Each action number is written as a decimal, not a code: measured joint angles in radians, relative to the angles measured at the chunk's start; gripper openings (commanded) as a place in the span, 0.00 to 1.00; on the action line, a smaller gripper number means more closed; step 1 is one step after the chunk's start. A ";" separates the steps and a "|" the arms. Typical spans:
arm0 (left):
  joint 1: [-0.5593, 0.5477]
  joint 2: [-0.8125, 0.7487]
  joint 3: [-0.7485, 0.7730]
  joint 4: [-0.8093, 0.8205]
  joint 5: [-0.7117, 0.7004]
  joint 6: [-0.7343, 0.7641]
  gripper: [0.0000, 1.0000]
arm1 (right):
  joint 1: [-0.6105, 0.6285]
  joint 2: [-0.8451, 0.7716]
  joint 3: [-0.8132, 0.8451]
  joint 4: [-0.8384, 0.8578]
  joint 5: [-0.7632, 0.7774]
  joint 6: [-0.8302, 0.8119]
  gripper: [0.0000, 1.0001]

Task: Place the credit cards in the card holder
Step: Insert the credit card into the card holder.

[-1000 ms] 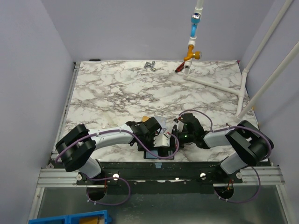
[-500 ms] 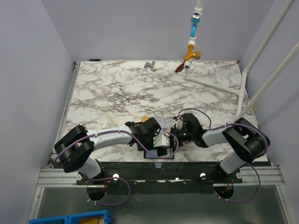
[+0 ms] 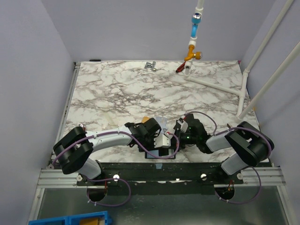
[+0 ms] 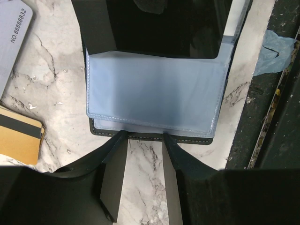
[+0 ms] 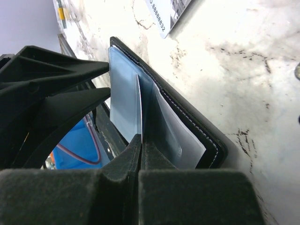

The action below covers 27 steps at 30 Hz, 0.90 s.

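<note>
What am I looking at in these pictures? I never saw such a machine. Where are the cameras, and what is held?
It is a robot with two arms bolted at the near edge of a marble table. One camera looks down from above; one more sits on each wrist. Each arm ends in a two-finger gripper. A black wallet lies open, bluish lining up. The right gripper is shut on a thin leaf of that lining. The left gripper is open, its tips at the wallet's edge. A gold card and a grey card lie on the table beside the wallet, not yet inside.
</note>
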 measured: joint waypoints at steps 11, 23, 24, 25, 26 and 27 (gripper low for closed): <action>0.000 -0.001 -0.016 0.024 0.035 -0.018 0.36 | 0.000 0.005 -0.045 0.110 0.061 0.069 0.01; 0.000 -0.007 -0.033 0.048 0.038 -0.029 0.35 | 0.000 0.034 -0.077 0.190 0.066 0.095 0.01; 0.000 -0.007 -0.034 0.050 0.038 -0.032 0.35 | 0.000 0.033 -0.082 0.191 0.066 0.095 0.01; 0.000 -0.007 -0.034 0.051 0.037 -0.033 0.34 | 0.000 0.031 -0.087 0.191 0.066 0.095 0.01; 0.000 -0.007 -0.035 0.052 0.037 -0.034 0.34 | 0.000 0.025 -0.092 0.190 0.066 0.095 0.01; 0.000 -0.007 -0.035 0.052 0.037 -0.036 0.34 | 0.000 0.018 -0.096 0.187 0.066 0.094 0.01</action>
